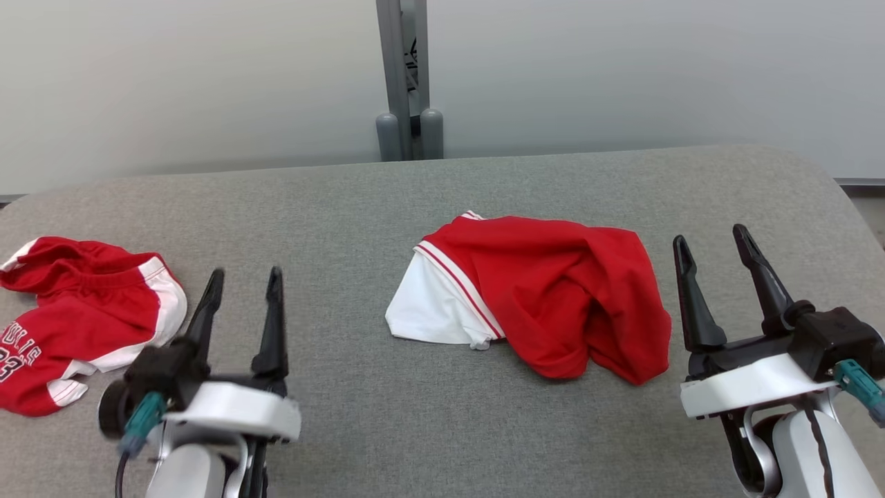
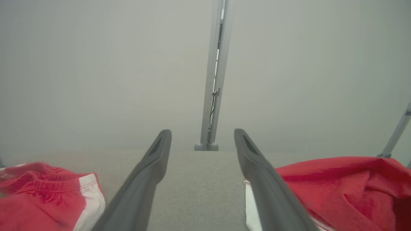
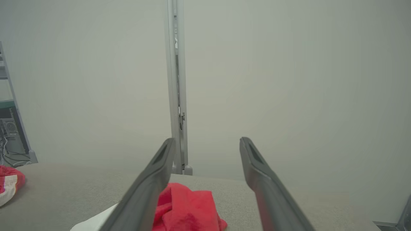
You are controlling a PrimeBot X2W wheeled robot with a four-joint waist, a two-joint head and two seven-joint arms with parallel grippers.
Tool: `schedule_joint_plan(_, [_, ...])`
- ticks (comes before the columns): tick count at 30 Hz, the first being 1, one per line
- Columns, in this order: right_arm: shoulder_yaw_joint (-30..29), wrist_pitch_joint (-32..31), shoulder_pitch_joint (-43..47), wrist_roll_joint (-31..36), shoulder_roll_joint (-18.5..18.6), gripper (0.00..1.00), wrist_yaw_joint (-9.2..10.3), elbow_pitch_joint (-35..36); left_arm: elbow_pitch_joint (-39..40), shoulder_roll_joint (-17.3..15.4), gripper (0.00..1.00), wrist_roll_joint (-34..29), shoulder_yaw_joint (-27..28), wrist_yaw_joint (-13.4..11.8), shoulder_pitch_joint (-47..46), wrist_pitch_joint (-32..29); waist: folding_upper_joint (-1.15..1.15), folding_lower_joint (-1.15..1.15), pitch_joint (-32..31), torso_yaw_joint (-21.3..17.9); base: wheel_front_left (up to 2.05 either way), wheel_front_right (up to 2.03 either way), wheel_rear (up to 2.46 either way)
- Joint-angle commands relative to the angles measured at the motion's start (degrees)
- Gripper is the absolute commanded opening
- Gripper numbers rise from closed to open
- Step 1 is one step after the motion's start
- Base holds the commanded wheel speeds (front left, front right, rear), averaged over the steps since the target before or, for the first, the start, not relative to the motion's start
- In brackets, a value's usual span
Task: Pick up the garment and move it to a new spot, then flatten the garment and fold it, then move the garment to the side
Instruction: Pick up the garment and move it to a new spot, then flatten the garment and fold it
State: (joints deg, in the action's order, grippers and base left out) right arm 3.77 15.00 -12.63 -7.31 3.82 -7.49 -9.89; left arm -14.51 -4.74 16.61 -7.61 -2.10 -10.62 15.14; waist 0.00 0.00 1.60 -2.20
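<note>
Closest in are both grippers, the left gripper [image 1: 247, 275] and the right gripper [image 1: 711, 236]. Both have their jaws spread wide with nothing in them, hanging just over the grey table [image 1: 442, 429].

The garment [image 1: 553, 290] sits between them in a crumpled red heap. It's near the right gripper's inner side and well apart from the left one, with its white panel [image 1: 432, 308] facing the left gripper. It's not flattened at all yet, so I'd say pickup is the step in hand.

To do it well, I reckon each gripper should take its own side's edge, pinching a single layer rather than the whole bunch, then pull apart so it spreads out.

A second garment [image 1: 83, 318] lies off the left gripper's outer side, so keep clear of that one. Beyond everything there's a post [image 1: 408, 76] against the wall.
</note>
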Motion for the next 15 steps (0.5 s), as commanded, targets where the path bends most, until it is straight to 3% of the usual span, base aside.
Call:
schedule_joint_plan(1, [0.1, 0.3, 0.4, -0.3, 0.5, 1.0, -0.01, 0.2, 0.7, 0.1, 1.0, -0.9, 0.9, 0.3, 1.1, 0.0, 0.0, 0.0, 0.0, 0.3, 0.0, 0.0, 0.0])
schedule_joint_plan(10, [2.2, 0.3, 0.1, -0.9, 1.0, 1.0, -0.01, 0.7, 1.1, 1.7, 1.0, -4.4, 4.3, 3.8, 2.9, 0.0, 0.0, 0.0, 0.3, 2.7, 0.0, 0.0, 0.0])
schedule_joint_plan(15, [11.4, 0.3, 0.4, -4.4, 2.5, 1.0, 0.0, -2.9, 0.5, 1.7, 1.0, -2.3, 2.7, 3.2, 2.3, 0.0, 0.0, 0.0, 0.9, 3.5, 0.0, 0.0, 0.0])
